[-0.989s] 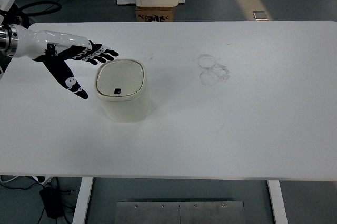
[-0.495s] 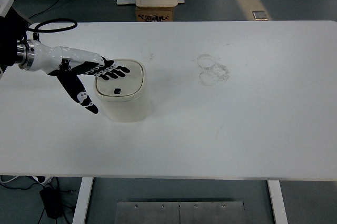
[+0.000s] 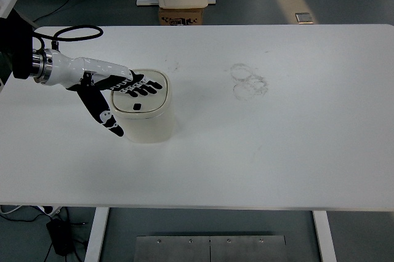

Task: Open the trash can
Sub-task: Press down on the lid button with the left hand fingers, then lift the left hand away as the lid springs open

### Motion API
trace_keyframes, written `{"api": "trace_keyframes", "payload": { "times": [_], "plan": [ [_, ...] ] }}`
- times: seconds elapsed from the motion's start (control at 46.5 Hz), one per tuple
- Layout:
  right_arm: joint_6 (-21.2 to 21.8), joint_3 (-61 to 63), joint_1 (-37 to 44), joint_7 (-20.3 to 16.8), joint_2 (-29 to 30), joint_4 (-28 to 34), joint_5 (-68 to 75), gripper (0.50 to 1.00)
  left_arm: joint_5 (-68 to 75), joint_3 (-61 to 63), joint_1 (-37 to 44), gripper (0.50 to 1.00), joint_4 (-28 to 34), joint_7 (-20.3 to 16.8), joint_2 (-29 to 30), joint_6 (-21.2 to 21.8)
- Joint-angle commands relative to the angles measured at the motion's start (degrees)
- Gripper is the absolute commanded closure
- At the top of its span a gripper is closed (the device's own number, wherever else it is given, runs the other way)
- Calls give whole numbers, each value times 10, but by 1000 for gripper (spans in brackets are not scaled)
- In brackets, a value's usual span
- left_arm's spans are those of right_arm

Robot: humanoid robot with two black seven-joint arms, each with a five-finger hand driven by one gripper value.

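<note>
My left hand (image 3: 114,87) has moved from beside the can (image 3: 143,105) to over its lid (image 3: 148,97) in 1 second, fingers (image 3: 144,85) spread flat, thumb down the side. The can stands on the bench (image 3: 277,151), left of center. I judge pressing comes next.

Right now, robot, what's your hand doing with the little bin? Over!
Left hand open, fingers flat over the trash can lid. Lid down. Right hand out of view. Nothing blocking on the table. Over.
</note>
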Motion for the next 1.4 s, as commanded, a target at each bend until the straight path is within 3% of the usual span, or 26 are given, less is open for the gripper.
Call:
{"api": "trace_keyframes", "payload": {
  "times": [0.0, 1.118, 1.376],
  "plan": [
    [0, 0, 0, 0, 0, 0, 0, 509, -1, 1, 3, 500, 0, 0, 1, 0],
    [0, 0, 0, 0, 0, 0, 0, 509, -1, -1, 22, 500, 1, 0, 9, 0],
    [0, 0, 0, 0, 0, 0, 0, 509, -30, -12, -14, 500, 6, 0, 7, 0]
  ]
}}
